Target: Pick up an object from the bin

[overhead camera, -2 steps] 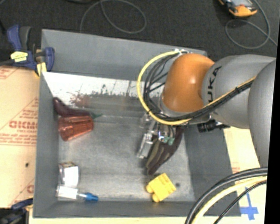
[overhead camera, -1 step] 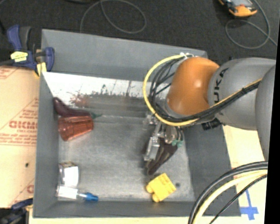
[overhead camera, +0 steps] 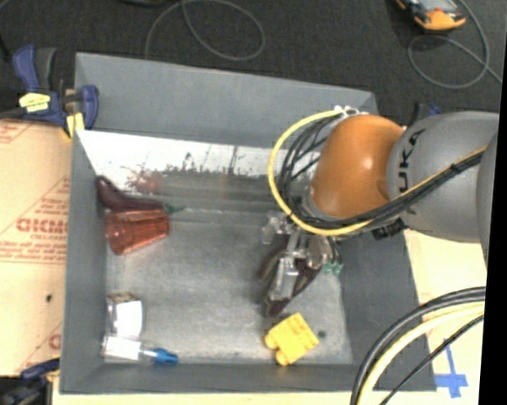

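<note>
My gripper [overhead camera: 274, 302] hangs low in the bin's right half, its silvery fingers pointing down toward the floor. A yellow toy brick [overhead camera: 292, 337] lies just below and right of the fingertips, near the bin's front wall, apart from them. Something small and green [overhead camera: 333, 267] shows at the gripper's right side; what it is I cannot make out.
A translucent red cup [overhead camera: 135, 230] lies on its side at the left, with a dark maroon piece [overhead camera: 114, 195] behind it. In the front left corner lie a small white and grey packet [overhead camera: 126, 315] and a white tube with a blue cap [overhead camera: 137, 351].
</note>
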### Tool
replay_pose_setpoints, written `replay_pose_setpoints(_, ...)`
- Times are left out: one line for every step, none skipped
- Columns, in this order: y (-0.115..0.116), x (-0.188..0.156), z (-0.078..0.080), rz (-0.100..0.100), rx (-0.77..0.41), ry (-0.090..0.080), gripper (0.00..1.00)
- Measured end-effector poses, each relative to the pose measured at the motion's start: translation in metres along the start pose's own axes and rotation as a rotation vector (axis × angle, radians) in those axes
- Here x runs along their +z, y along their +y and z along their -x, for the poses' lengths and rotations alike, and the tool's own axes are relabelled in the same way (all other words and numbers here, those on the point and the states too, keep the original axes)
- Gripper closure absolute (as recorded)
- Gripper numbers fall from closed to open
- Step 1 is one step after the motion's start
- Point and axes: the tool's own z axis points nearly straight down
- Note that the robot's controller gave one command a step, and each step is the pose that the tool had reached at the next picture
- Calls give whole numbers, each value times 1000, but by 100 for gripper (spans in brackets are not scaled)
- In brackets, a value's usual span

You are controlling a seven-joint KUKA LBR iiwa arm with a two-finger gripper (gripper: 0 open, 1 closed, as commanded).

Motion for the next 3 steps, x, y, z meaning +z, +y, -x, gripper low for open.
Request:
replay_pose_setpoints(-29, 33, -3, 0, 218, -2, 100)
replay_pose_setpoints(-28, 33, -3, 0, 218, -2, 100)
replay_pose_setpoints(-28, -82, -5, 0, 208, -5, 100)
